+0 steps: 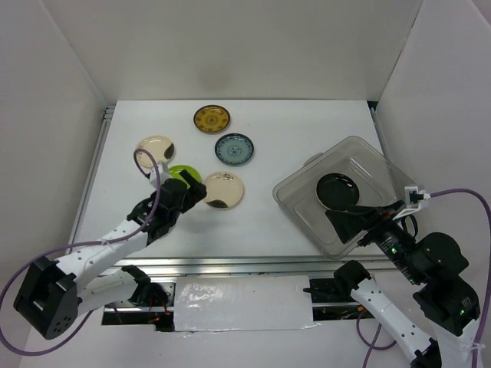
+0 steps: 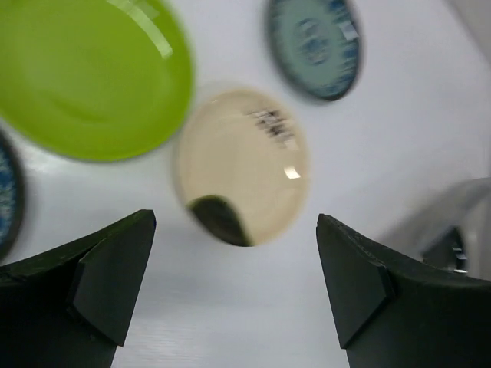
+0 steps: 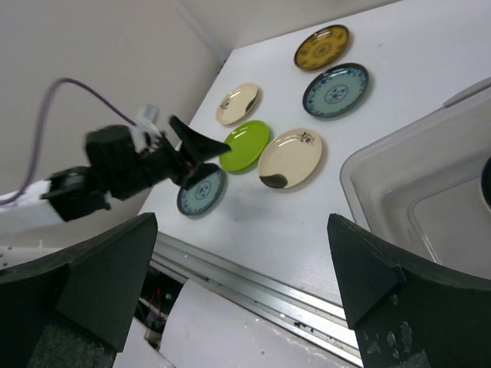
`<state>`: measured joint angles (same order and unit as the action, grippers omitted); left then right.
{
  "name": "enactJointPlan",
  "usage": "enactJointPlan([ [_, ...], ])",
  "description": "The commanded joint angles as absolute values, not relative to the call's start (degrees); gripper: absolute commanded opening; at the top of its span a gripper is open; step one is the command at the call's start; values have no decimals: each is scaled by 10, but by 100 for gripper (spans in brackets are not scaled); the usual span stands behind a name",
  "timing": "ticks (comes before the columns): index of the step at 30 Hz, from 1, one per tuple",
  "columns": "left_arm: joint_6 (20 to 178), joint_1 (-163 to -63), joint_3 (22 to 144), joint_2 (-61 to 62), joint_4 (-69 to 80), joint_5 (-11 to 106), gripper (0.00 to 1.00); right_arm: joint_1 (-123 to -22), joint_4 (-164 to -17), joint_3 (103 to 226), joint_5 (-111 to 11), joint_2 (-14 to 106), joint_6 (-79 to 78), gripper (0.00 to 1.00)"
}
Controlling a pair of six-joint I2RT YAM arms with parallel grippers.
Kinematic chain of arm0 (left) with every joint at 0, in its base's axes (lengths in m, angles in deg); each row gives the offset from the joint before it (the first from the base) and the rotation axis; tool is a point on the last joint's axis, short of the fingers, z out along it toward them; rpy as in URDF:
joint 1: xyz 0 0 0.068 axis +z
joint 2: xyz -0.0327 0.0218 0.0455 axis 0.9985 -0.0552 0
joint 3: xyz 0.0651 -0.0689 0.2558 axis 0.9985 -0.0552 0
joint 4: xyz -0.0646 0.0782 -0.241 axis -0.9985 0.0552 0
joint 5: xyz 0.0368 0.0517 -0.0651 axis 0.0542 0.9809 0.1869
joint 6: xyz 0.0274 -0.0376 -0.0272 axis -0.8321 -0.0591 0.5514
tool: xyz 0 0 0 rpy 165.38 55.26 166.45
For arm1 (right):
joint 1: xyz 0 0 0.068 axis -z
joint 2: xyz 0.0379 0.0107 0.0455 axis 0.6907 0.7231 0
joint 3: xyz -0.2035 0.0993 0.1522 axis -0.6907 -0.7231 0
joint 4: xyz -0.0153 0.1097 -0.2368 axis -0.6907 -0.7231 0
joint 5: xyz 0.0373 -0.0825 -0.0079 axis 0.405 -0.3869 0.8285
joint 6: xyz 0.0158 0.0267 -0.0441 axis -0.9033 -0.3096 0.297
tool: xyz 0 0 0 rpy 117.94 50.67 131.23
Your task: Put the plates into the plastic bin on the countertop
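Note:
The clear plastic bin [image 1: 354, 142] sits at the right of the white countertop [image 1: 307, 126] with a glossy black plate [image 1: 336, 188] inside. My right gripper [image 1: 349, 222] is open and empty above the bin's near edge. On the countertop lie a mustard-yellow plate [image 1: 211, 119], a blue-grey plate [image 1: 234, 149], a cream plate [image 1: 155, 146], a lime green plate [image 1: 182, 172] and a cream plate with a dark patch [image 1: 223, 190]. My left gripper [image 1: 186, 193] is open and empty, over a second blue-grey plate [image 3: 202, 192] beside the lime one.
A metal rail [image 1: 230, 264] runs along the countertop's near edge, with white padding [image 1: 242, 303] below it. White walls enclose the left, back and right sides. A purple cable [image 1: 149, 165] loops over the left arm.

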<state>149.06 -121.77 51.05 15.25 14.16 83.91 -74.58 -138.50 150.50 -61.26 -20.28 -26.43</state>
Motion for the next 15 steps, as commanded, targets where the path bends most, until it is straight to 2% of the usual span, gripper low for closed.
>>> enactJointPlan([
  [1,1512,-1169,395,178,-70,780,99,-751,-1312,1492,-553,-205,-255,100],
  [5,1506,-1136,380,120,-126,734,99,-751,-1312,1485,-551,-205,-255,100],
  [9,1512,-1130,387,13,-157,719,99,-751,-1311,1479,-551,-209,-255,100],
  [15,1539,-1138,422,-102,-175,689,90,-751,-1328,1486,-560,-208,-249,100],
])
